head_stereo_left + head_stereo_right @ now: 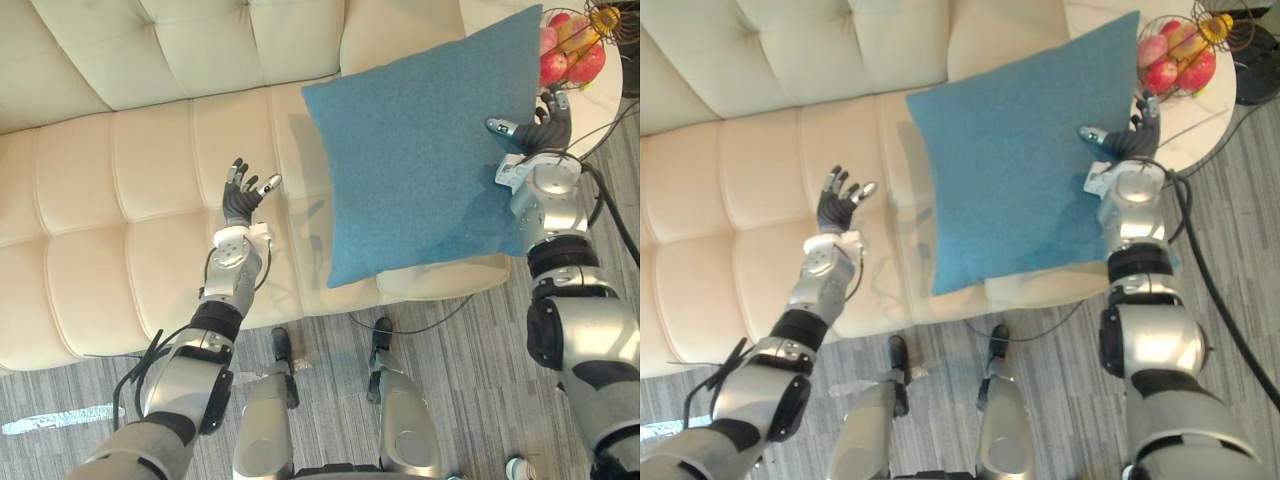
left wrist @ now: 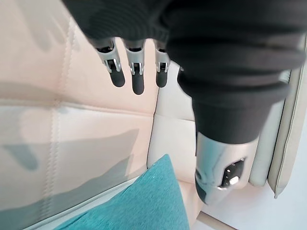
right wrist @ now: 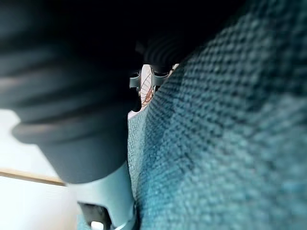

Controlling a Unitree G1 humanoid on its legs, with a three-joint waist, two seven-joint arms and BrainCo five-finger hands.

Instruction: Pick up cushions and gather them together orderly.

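A blue cushion (image 1: 420, 150) hangs tilted over the right end of the cream sofa (image 1: 120, 180), its lower corner near the seat's front edge. My right hand (image 1: 545, 130) is open around its right edge, thumb on the front face and fingers behind. In the right wrist view the cushion's weave (image 3: 230, 134) lies right against the hand. My left hand (image 1: 240, 200) hovers open over the middle of the seat, a short way left of the cushion. The left wrist view shows its straight fingers (image 2: 137, 72) and a corner of the cushion (image 2: 144, 206).
A round white side table (image 1: 610, 95) stands right of the sofa, bearing a wire basket of fruit (image 1: 575, 50) close behind my right hand. A cream pad (image 1: 440, 280) sticks out under the blue cushion. Grey floor runs along the sofa's front.
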